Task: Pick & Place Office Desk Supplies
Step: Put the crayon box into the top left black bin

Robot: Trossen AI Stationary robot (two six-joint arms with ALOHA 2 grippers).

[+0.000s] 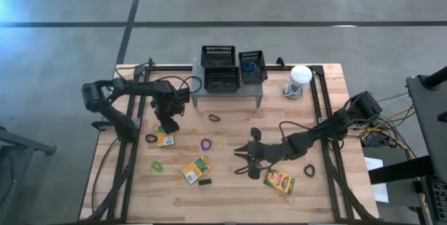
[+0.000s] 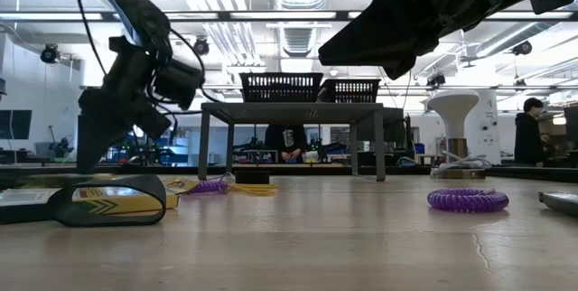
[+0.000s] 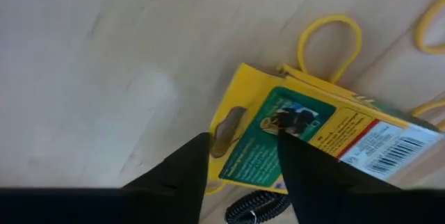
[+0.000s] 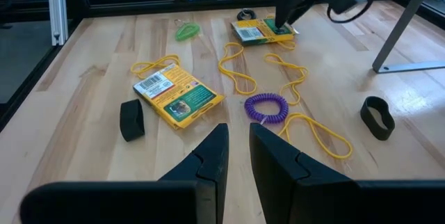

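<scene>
Three yellow-orange crayon boxes lie flat on the wooden table: one at the left (image 1: pixel 165 139), one in the middle (image 1: pixel 195 170), one at the near right (image 1: pixel 279 182). My left gripper (image 3: pixel 243 139) points steeply down over the left box (image 3: pixel 327 130), open, one fingertip at the box's end edge and the other over its green face. My right gripper (image 4: pixel 238 130) hovers mid-table, its fingers a narrow gap apart with nothing between them. Rubber bands lie loose: purple (image 1: pixel 207 143), green (image 1: pixel 157 164), black (image 1: pixel 214 118). A tiny black block (image 1: pixel 204 181) lies near the middle box. My left gripper comes at the left crayon box from above, near its end with the hang slot (image 3: pixel 229 128). The box lies flat on the table. Whether the fingertips touch it, I cannot tell.
Three black lattice baskets (image 1: pixel 218 56) (image 1: pixel 222 80) (image 1: pixel 253 64) sit at a grey shelf (image 1: pixel 199 92) by the far edge. A white round object with a coiled cord (image 1: pixel 300 77) stands at the far right. Yellow bands (image 4: pixel 316 130) and a black band (image 1: pixel 309 171) lie near my right gripper.
</scene>
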